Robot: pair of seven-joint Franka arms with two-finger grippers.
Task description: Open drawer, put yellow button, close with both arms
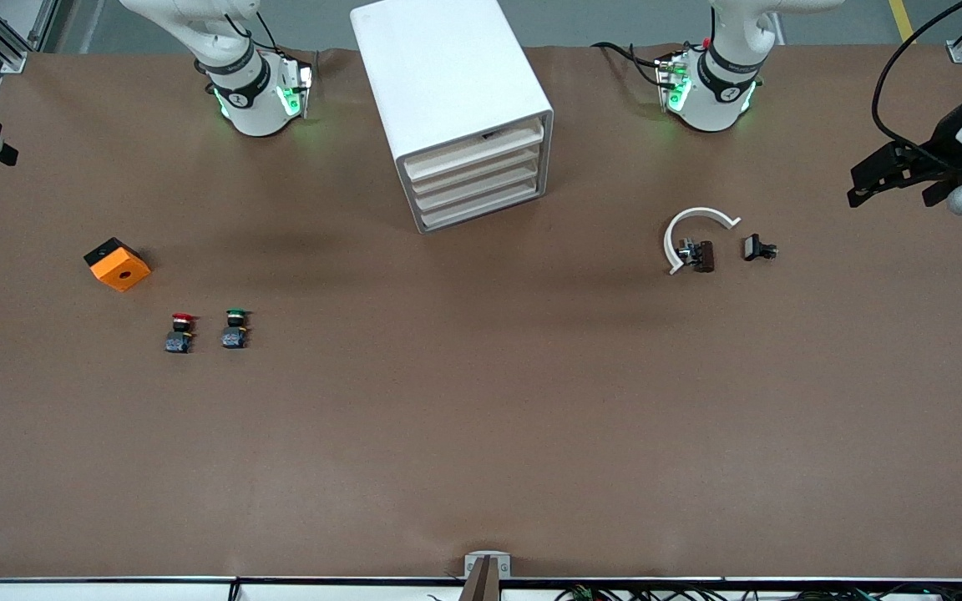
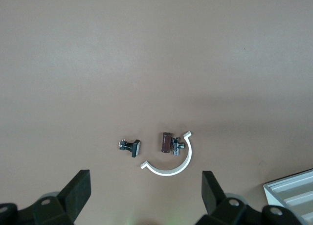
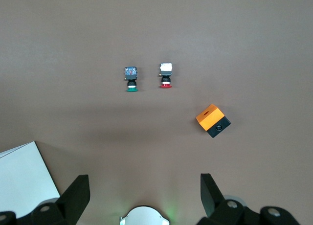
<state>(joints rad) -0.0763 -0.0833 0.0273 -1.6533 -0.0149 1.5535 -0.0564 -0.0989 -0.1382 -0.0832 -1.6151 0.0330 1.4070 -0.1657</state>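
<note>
The white cabinet (image 1: 448,67) stands between the two arm bases. All four cream fronts are shut, the uppermost drawer (image 1: 473,156) among them. The yellow button (image 1: 118,264) looks like a yellow-orange block on a black base with a round hole in its top. It lies toward the right arm's end of the table. In the right wrist view the yellow button (image 3: 212,120) shows far below my right gripper (image 3: 144,181), which hangs open and empty over its own base. My left gripper (image 2: 145,178) is open too, high above bare table, holding nothing. Both grippers show in the front view.
A red-capped button (image 1: 182,331) and a green-capped button (image 1: 235,327) stand nearer the front camera than the yellow one. Toward the left arm's end lie a white curved clamp (image 1: 686,219), a brown part (image 1: 702,255) and a small black part (image 1: 756,247).
</note>
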